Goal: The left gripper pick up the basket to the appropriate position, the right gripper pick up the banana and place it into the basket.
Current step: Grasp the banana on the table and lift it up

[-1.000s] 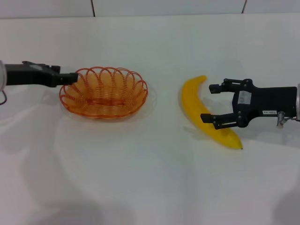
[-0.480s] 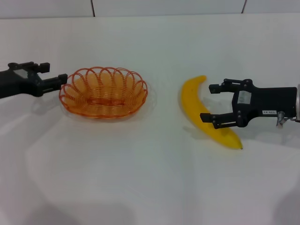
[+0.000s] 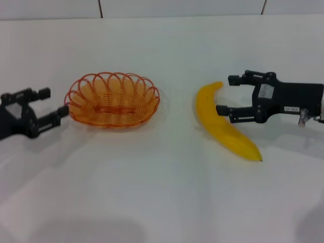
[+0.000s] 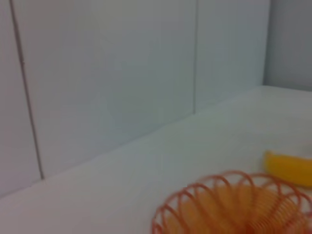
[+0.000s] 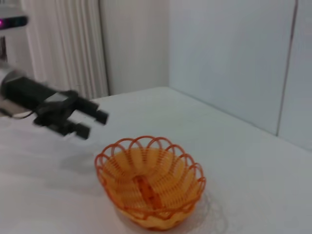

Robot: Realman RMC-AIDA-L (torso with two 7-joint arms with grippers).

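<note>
Left gripper point(image 3: 53, 106): released, fingers spread, at the left edge of the head view; pulled back from the basket rim over the last second, lower fingertip now just beside the rim, apart or barely touching, hard to tell.
Basket point(image 3: 113, 99): resting on the white table point(image 3: 162, 192), left of centre; same spot as a second ago, no longer gripped.
Meaning for the task: basket placement looks finished, judged from the let-go and retreat.
Right gripper point(image 3: 224, 94): open, holding nothing, on the right of the head view; shifted upward in the frame since half a second ago, fingers now bracketing the upper half of the banana from its right side, lower fingertip still well above the peel.
Banana point(image 3: 223, 124): lying flat right of centre, unmoved, dark tip toward lower right.
Next step, as a guess: closing on the banana, lifting, then carrying it leftward into the basket.
Right wrist view: basket point(image 5: 151, 180) in the lower centre, left gripper point(image 5: 83, 122) at upper left, well clear above the rim.
</note>
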